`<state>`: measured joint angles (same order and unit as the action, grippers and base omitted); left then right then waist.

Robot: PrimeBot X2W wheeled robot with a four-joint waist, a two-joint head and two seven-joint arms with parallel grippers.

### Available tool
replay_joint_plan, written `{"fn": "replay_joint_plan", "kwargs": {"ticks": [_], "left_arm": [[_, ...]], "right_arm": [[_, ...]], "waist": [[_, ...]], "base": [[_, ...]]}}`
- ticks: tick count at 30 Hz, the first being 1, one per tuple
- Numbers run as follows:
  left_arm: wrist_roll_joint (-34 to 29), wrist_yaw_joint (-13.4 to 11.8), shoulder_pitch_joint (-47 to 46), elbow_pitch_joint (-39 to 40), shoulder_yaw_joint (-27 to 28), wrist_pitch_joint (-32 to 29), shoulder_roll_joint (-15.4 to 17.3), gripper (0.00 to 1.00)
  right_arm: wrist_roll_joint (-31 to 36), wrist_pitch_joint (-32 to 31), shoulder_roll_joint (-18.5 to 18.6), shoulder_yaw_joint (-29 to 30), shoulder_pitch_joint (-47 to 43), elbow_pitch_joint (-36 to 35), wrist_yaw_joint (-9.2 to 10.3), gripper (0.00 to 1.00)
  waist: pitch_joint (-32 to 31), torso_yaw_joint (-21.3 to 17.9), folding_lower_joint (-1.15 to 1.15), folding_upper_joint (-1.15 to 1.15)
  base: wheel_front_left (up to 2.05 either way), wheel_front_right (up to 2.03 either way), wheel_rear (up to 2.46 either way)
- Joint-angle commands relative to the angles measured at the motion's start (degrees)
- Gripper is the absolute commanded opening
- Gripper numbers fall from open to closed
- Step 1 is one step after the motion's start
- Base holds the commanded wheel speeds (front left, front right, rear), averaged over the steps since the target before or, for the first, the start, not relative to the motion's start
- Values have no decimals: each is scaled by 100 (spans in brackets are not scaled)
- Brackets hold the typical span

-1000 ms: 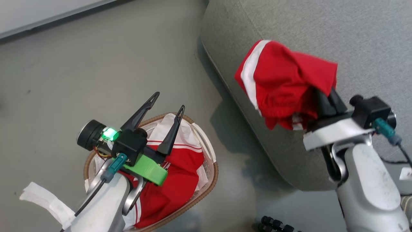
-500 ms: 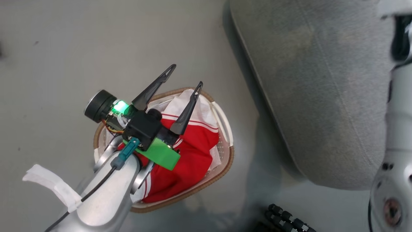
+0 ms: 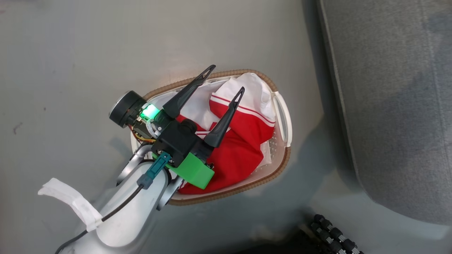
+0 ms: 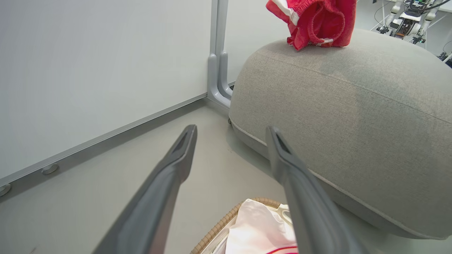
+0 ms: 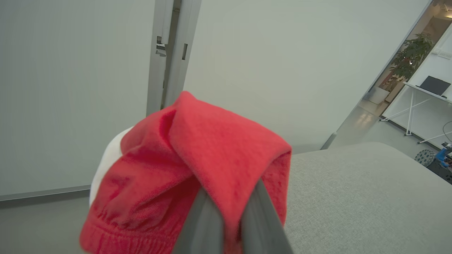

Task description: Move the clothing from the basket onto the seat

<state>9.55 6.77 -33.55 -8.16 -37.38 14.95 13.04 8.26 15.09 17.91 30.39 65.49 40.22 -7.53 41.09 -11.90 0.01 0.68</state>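
Observation:
The cream basket [image 3: 283,116] with its brown woven rim stands on the floor, holding red clothing [image 3: 243,148] with white stripes and white fabric [image 3: 254,88]. My left gripper [image 3: 228,77] hovers just above the basket, open, with nothing between its fingers; the left wrist view shows it [image 4: 231,128] over the basket's rim [image 4: 219,225]. My right gripper [image 5: 231,190] is shut on a red garment [image 5: 197,151] with a white panel, which drapes over its tips. That garment [image 4: 314,21] hangs above the top of the grey seat [image 4: 353,116], which lies right of the basket [image 3: 399,106].
White wall panels with a grey metal post [image 4: 219,53] stand behind the seat. A black ribbed part [image 3: 332,233] lies on the grey floor near the seat's front corner. A doorway with a plant [image 5: 411,58] and a desk is far right.
The head camera has swung left and down, so the basket now sits mid-picture. The right gripper and its red garment have left the head view. The left gripper stays open over the basket.

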Motion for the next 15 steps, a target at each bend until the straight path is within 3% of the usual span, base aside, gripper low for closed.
{"fn": "replay_joint_plan", "kwargs": {"ticks": [1, 8, 10, 11, 12, 13, 14, 15], "left_arm": [[-9, -34, -27, 33, -6, 12, 8, 100], [18, -73, 51, 61, 2, 9, 124, 100], [8, -62, 37, 36, -36, -11, 152, 100], [13, -58, 31, 24, -45, -18, 164, 100], [22, -57, 23, 12, -52, -21, 170, 100], [30, -58, 12, 0, -48, -21, 181, 100], [35, -66, 10, -8, -35, -20, 196, 100], [50, -86, 18, -23, -14, -17, 209, 100]], "right_arm": [[78, 12, 58, 100, -114, 76, 8, 0], [240, 12, -69, 518, -446, 211, 8, 0], [252, 12, -132, 567, -524, 163, 8, 9], [235, 12, -183, 581, -571, 141, 8, 18], [204, 12, -231, 573, -611, 111, 8, 44], [152, 12, -293, 524, -657, 55, 8, 93], [118, 11, -325, 522, -723, 7, 8, 100], [93, 12, -352, 498, -824, -45, 8, 100]], "waist": [[265, 231, -1, -68], [321, 156, -1, -68], [305, 129, -1, -68], [292, 116, -1, -68], [277, 107, -1, -68], [254, 93, -1, -68], [230, 78, -1, -68], [197, 59, -1, -68]], "base": [[0, 0, 0], [0, 0, 0], [0, 0, 0], [0, 0, 0], [0, 0, 0], [0, 0, 0], [0, 0, 0], [0, 0, 0]]}}
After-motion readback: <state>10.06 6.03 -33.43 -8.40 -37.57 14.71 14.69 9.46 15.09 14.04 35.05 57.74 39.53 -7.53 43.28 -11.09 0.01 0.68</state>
